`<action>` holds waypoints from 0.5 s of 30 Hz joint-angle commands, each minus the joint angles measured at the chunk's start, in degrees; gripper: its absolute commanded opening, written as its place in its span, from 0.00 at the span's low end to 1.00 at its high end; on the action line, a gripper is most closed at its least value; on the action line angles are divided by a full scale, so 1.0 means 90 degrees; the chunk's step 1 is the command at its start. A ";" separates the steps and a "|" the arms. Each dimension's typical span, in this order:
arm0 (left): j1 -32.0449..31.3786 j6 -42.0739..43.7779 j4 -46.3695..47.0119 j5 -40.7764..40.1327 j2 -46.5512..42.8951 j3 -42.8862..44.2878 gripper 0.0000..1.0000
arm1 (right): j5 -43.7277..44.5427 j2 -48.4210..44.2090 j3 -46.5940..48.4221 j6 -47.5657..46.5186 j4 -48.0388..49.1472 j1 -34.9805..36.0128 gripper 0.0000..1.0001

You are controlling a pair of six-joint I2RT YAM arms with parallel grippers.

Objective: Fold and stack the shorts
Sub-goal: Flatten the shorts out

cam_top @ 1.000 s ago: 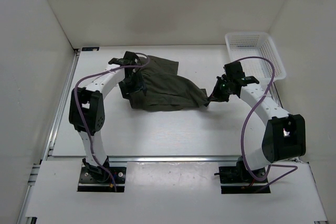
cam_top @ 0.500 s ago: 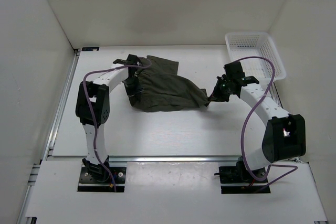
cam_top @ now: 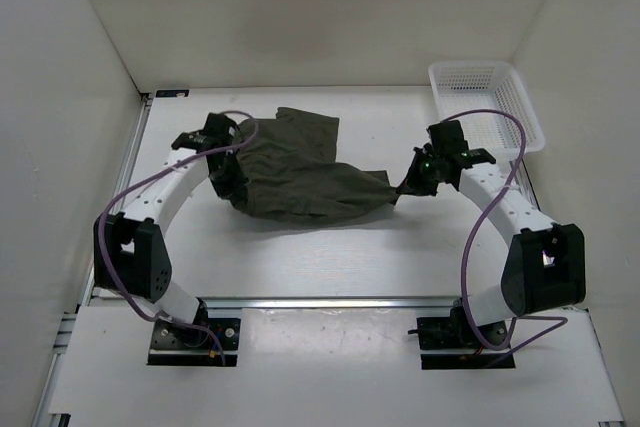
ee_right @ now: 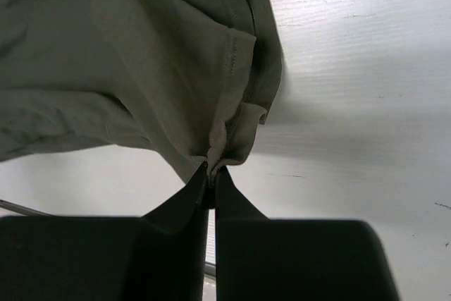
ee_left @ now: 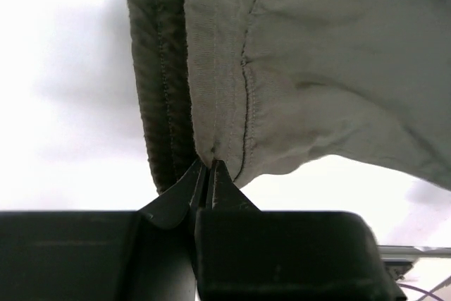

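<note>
Shorts (cam_top: 300,179) (matt, soft cloth)

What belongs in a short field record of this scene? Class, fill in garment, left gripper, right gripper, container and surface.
garment: dark olive shorts, crumpled, stretched between the two grippers
left gripper: shut on a stitched edge of the shorts, beside the ribbed band
right gripper: shut on a hemmed corner of the shorts
container: white mesh basket, far right of the table, apart from the shorts
surface: white table, beneath the shorts
</note>
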 commanded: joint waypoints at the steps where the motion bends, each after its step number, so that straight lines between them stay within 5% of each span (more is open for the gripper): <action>1: -0.0016 -0.0710 0.0014 -0.0415 -0.0398 -0.1126 0.10 | -0.0097 -0.0079 -0.0206 -0.0107 0.0109 0.0077 0.00; 6: 0.0188 -0.1591 0.0082 -0.0728 -0.0868 -0.2165 0.10 | -0.0097 -0.0012 -0.0392 -0.0107 0.0109 0.0204 0.00; 8: 0.0189 -0.1826 0.0141 -0.0553 -0.1053 -0.2439 0.31 | -0.0097 -0.0011 -0.0460 -0.0107 0.0109 0.0205 0.00; 11: 0.0121 -0.2020 0.0200 -0.0143 -0.1365 -0.2712 0.79 | -0.0097 -0.0011 -0.0460 -0.0107 0.0109 0.0331 0.00; 13: 0.0120 -0.2089 0.0200 0.0082 -0.1561 -0.2849 0.92 | -0.0097 -0.0011 -0.0460 -0.0107 0.0109 0.0332 0.00; 15: 0.0120 -0.2304 0.0200 0.0277 -0.1901 -0.3103 0.94 | -0.0097 -0.0011 -0.0402 -0.0107 0.0109 0.0390 0.00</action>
